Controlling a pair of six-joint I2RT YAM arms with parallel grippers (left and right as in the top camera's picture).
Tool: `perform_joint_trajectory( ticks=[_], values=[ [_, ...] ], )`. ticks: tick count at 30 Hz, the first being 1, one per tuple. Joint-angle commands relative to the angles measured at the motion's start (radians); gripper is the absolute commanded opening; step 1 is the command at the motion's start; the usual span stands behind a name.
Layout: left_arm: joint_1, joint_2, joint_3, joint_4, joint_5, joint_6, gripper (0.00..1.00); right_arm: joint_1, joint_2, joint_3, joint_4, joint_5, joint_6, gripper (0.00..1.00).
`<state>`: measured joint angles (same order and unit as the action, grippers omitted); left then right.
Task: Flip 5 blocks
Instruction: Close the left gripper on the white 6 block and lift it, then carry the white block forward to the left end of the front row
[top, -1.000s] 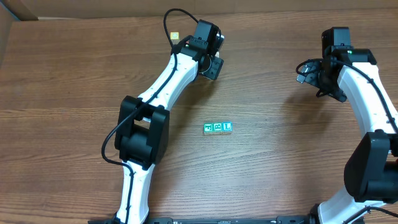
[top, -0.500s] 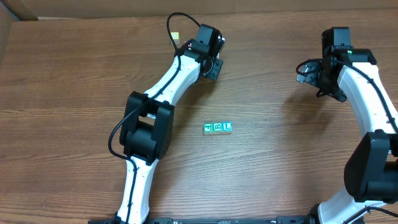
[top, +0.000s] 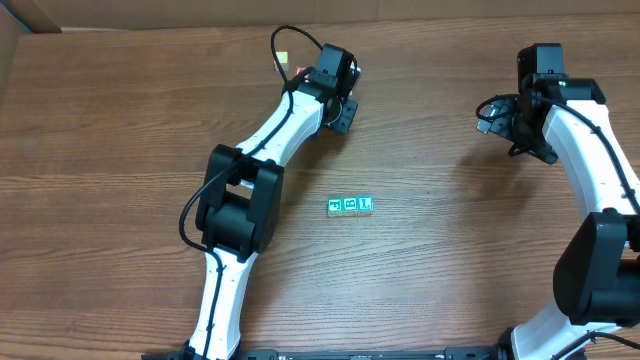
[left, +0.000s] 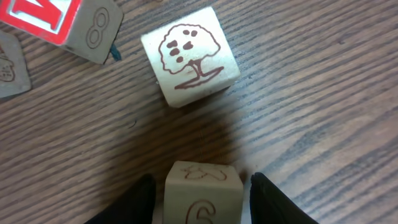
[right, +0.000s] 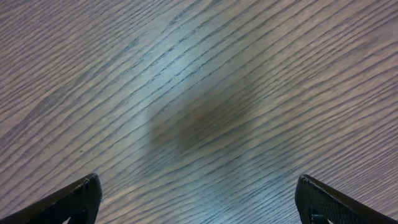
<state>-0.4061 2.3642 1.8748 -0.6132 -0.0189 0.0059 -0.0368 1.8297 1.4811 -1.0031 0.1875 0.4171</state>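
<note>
Teal blocks (top: 350, 204), three, rowed at counter (top: 120, 150) centre: likely flipped. Two appear outstanding. Your left fingers (left: 140, 202) flank numbered block (left: 202, 193) at far edge, near tree block (left: 189, 56); clamp unconfirmed. Right fingers (right: 74, 199) wide apart, nothing held.

- A "6" is on the lowest block (left: 203, 199).
- An "8" is on the pale side of the red-faced block (left: 93, 31).
- A brown tree sign is on the white block (left: 189, 56).
- The green blocks (top: 350, 205) have signs too small to read.
</note>
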Motion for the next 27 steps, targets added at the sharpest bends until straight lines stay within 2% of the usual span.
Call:
perform_joint_trajectory(
  ticks=[1, 8, 15, 22, 27],
  values=[
    [0.006, 0.013, 0.013, 0.010, 0.008, -0.006, 0.40, 0.001, -0.017, 0.013, 0.005, 0.002, -0.006, 1.00],
    [0.006, -0.014, 0.013, -0.013, 0.008, -0.011, 0.27, 0.001, -0.017, 0.013, 0.005, 0.002, -0.006, 1.00],
    [0.006, -0.090, 0.013, -0.065, 0.008, -0.018, 0.29, 0.001, -0.017, 0.013, 0.005, 0.002, -0.006, 1.00],
    [0.006, -0.232, 0.013, -0.214, 0.008, -0.100, 0.25, 0.001, -0.017, 0.013, 0.005, 0.002, -0.006, 1.00],
    [0.006, -0.299, 0.013, -0.278, 0.016, -0.140, 0.26, 0.001, -0.016, 0.013, 0.005, 0.002, -0.006, 1.00]
  ],
)
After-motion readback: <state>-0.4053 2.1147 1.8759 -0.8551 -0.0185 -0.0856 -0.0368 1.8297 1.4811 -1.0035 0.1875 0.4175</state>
